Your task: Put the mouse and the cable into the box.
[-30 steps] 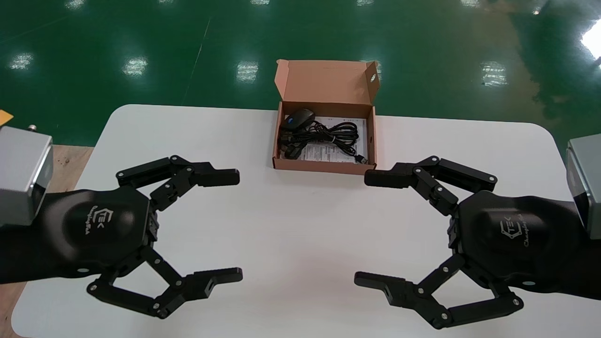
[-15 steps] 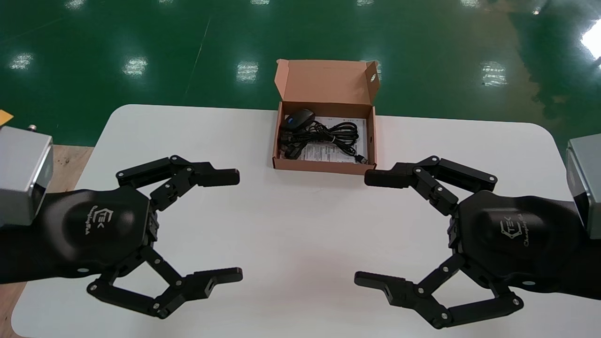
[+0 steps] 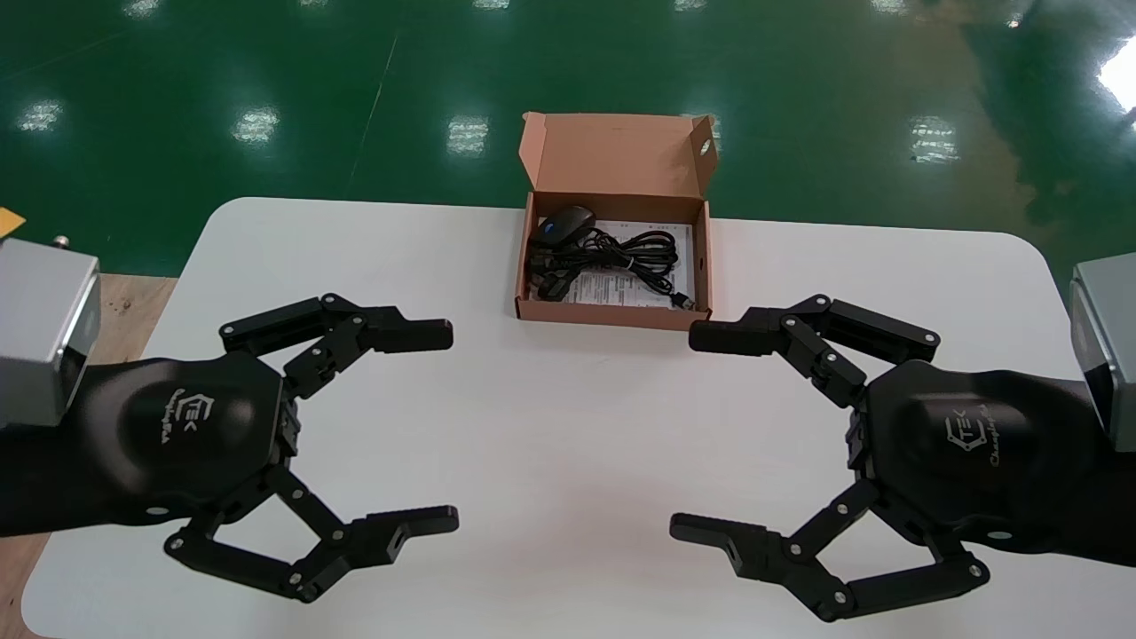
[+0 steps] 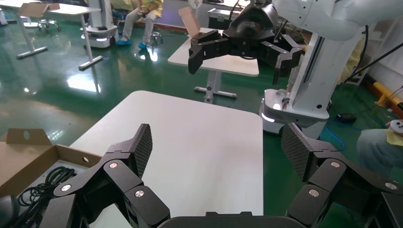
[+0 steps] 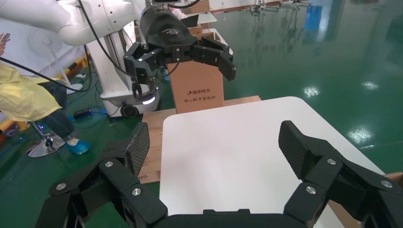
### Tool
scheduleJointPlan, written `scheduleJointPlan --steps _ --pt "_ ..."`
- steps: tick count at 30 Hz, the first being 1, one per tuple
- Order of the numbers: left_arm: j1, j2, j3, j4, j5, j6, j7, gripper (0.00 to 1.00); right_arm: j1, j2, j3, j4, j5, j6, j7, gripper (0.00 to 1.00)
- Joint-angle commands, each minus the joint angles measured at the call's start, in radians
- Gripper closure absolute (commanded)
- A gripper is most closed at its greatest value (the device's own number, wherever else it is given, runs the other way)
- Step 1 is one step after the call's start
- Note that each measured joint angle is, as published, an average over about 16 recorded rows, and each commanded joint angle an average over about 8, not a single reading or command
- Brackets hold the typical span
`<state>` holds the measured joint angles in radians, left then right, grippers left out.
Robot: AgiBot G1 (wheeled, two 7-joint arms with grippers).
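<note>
The mouse (image 3: pixel 561 225) and the cable (image 3: pixel 621 253) lie inside the box (image 3: pixel 612 315) by the table's (image 3: pixel 550 417) far edge. The job looks done, I think, so be careful not to bump the box. The left claw (image 3: pixel 439 426) and right claw (image 3: pixel 701 430) hover over the near side, wide open, empty, tips facing each other

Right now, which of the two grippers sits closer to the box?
The right gripper: its far fingertip almost reaches the front right corner of the box, while the left gripper stands clearly apart. Both are open and empty.
</note>
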<state>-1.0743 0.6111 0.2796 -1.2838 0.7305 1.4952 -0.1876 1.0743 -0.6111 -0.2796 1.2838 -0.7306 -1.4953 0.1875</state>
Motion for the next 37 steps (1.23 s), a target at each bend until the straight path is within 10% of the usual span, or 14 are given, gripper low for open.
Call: scheduleJointPlan --steps 1,37 --pt "0.000 0.000 0.000 0.000 0.000 0.000 0.000 0.00 0.000 0.000 0.000 0.000 0.000 0.000 0.000 0.00" --pt "0.000 0.000 0.000 0.000 0.000 0.000 0.000 0.00 0.000 0.000 0.000 0.000 0.000 0.000 0.000 0.00"
